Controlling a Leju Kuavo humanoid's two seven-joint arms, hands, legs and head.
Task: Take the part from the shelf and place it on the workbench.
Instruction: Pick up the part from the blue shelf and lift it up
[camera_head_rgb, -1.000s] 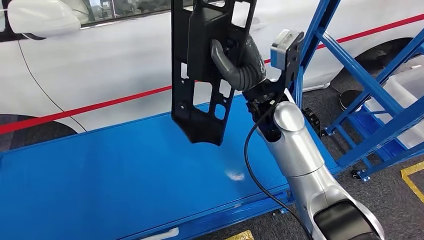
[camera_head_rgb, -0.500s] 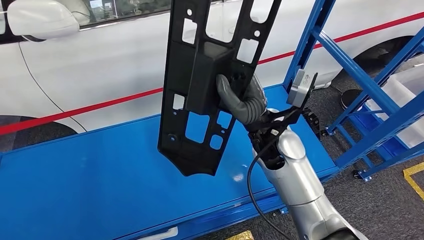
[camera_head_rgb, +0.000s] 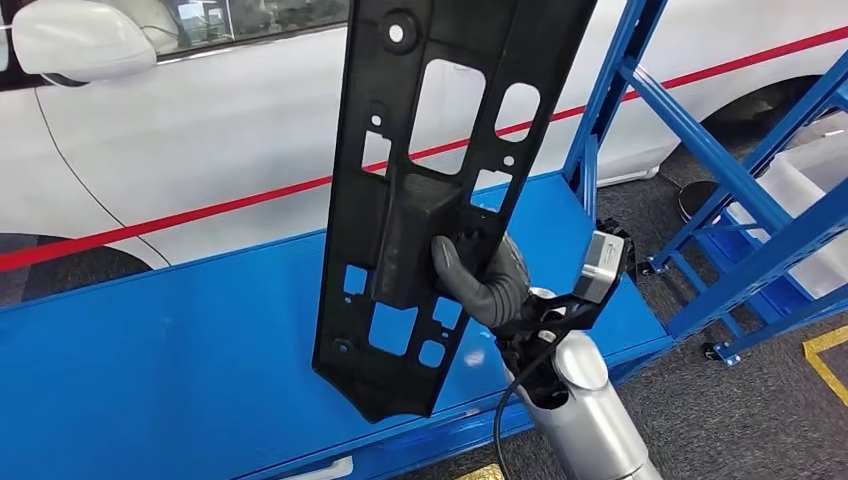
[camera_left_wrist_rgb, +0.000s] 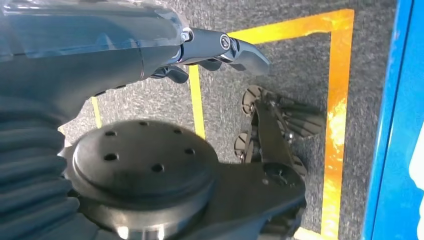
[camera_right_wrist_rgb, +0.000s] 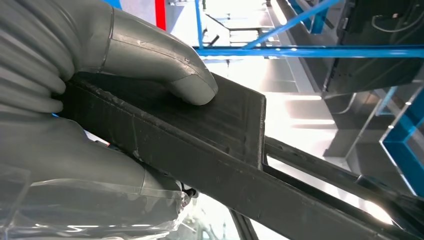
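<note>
A long black plastic part (camera_head_rgb: 430, 190) with several cut-outs stands nearly upright over the blue workbench (camera_head_rgb: 190, 350), its lower end just above the front edge. My right hand (camera_head_rgb: 480, 278) grips its raised middle block, thumb across the front. Close up, the right wrist view shows the thumb (camera_right_wrist_rgb: 165, 70) pressed on the part (camera_right_wrist_rgb: 210, 145) and the other fingers under it. My left hand (camera_left_wrist_rgb: 220, 50) hangs beside my body above the grey floor, fingers apart and holding nothing.
A white car (camera_head_rgb: 200, 130) with a red stripe stands behind the workbench. A blue shelf frame (camera_head_rgb: 720, 160) rises at the right, with a white bin (camera_head_rgb: 820, 190) inside it. Yellow floor tape (camera_head_rgb: 825, 350) marks the grey floor at the right.
My right hand has come down and toward me with the part, which now hangs lower and closer over the workbench's front edge. The grip is unchanged.
</note>
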